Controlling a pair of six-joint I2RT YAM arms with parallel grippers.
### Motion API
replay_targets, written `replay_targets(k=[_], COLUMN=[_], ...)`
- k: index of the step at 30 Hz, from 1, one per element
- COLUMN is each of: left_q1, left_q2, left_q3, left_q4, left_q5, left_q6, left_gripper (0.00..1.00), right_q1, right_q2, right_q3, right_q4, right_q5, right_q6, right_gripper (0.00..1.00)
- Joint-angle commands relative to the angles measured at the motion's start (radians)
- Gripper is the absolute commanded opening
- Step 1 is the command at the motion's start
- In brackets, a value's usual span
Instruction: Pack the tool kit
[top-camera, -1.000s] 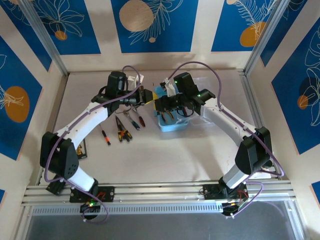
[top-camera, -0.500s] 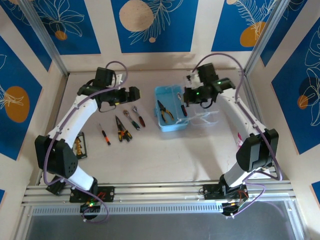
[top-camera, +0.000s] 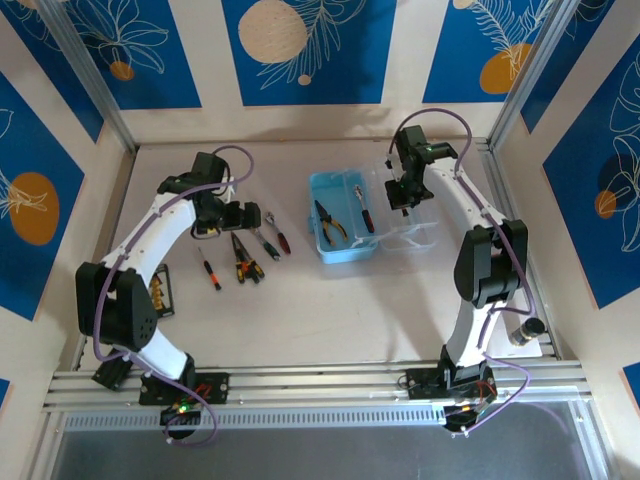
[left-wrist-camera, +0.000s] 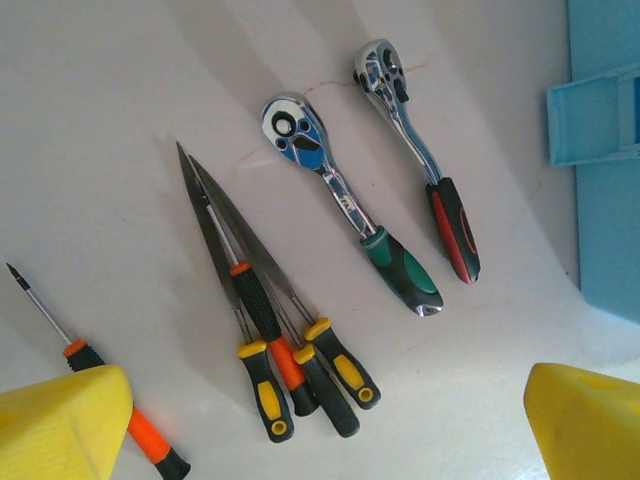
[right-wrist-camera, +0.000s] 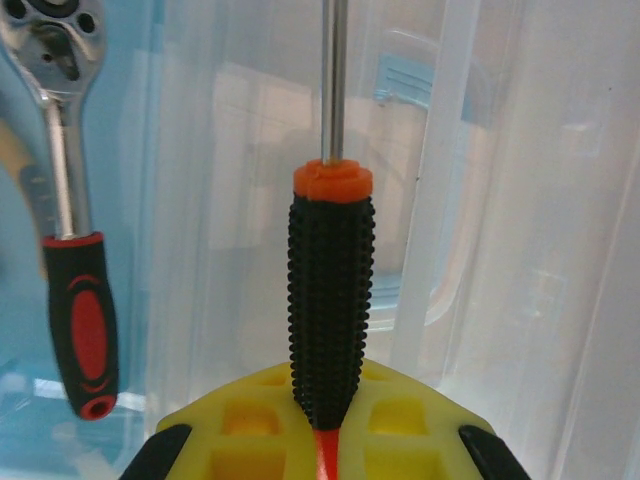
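**A:** Where is the case placed?

**B:** The case (top-camera: 345, 256) is set open on the bench (top-camera: 330, 310), nearer the far edge and right of the middle. Its clear lid (top-camera: 412, 236) is folded out toward the right edge. Pliers (top-camera: 330, 222) and a ratchet (top-camera: 365, 210) are laid in the blue tray.

**A:** How is the right gripper seen?

**B:** The right gripper (right-wrist-camera: 322, 440) is clenched on a black screwdriver (right-wrist-camera: 330, 300). The handle is gripped near its butt, and the shaft is pointed away from the wrist. The tool is held over the lid, just beside the tray.

**A:** And the left one?

**B:** The left gripper (left-wrist-camera: 322, 425) is released, with its yellow fingers (left-wrist-camera: 60, 420) spread wide and nothing held between them. It is hung over the loose tools left of the case, toward the far-left corner. A green ratchet (left-wrist-camera: 345, 205), a red ratchet (left-wrist-camera: 425, 175), files and an orange screwdriver (left-wrist-camera: 148, 440) are laid there side by side, apart from the case. The orange screwdriver's handle is partly hidden by one finger. Four tools are stacked there, one of them another orange screwdriver.
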Motion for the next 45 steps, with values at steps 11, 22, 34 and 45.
replay_targets(k=[11, 22, 34, 45], left_q1=[0.002, 0.002, 0.026, -0.005], left_q2=[0.014, 0.035, 0.016, 0.091], left_q3=[-0.014, -0.044, -0.244, -0.333], left_q4=[-0.003, -0.004, 0.07, 0.17], left_q5=[-0.007, -0.024, -0.047, 0.006], left_q6=[0.011, -0.006, -0.049, -0.094], left_gripper=[1.0, 1.0, 0.85, 0.61], right_q1=[0.001, 0.044, 0.171, 0.178], right_q2=[0.028, -0.1, -0.312, -0.306], right_q3=[0.06, 0.094, -0.158, -0.18], right_q4=[-0.002, -0.068, -0.001, 0.001], right_q5=[0.016, 0.007, -0.128, -0.142], right_q6=[-0.026, 0.002, 0.126, 0.142], right_gripper=[0.28, 1.0, 0.99, 0.99])
